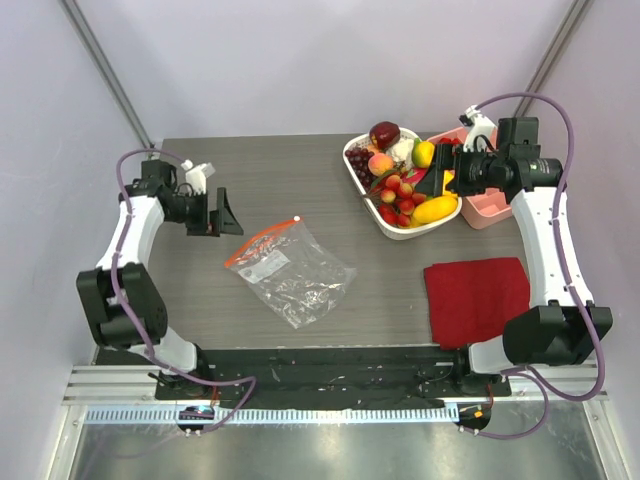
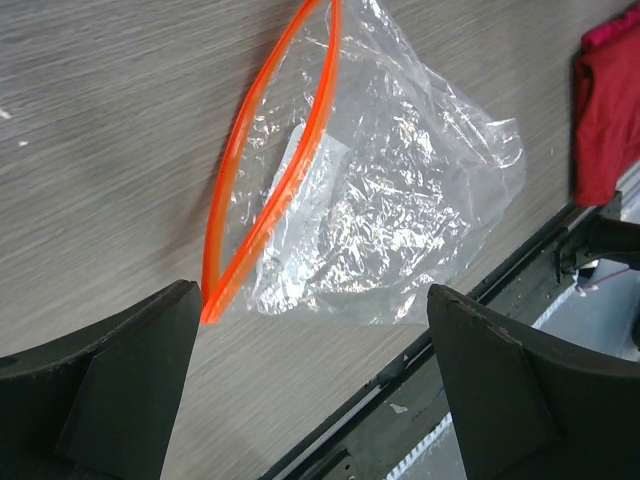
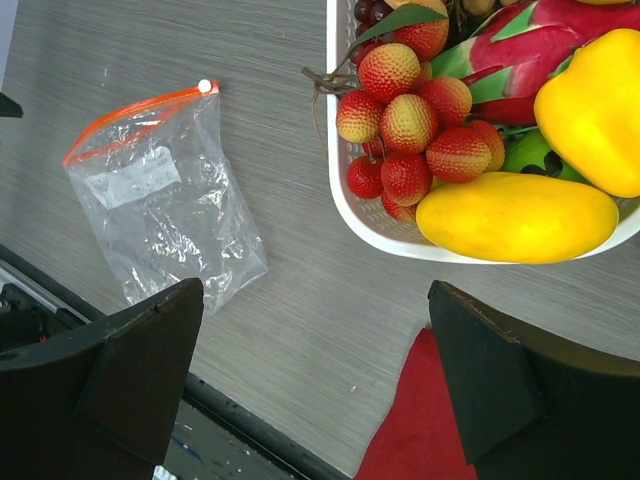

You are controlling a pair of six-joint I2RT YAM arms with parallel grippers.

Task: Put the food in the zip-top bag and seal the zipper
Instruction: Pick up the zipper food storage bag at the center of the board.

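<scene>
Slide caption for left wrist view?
Open left pincer over the empty zip-top bag, orange zipper unsealed, red cloth at edge.

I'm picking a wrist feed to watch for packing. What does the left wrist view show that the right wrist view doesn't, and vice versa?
Left wrist only: the open left fingers, and a close look at the zipper standing parted. Right wrist only: the open right fingers, the food in the white basket, and the zipper's white tip. Both: the zip-top bag, the red cloth, the table.

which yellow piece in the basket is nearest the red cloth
The long smooth mango at the basket rim; the blocky yellow pepper sits behind it.
</scene>
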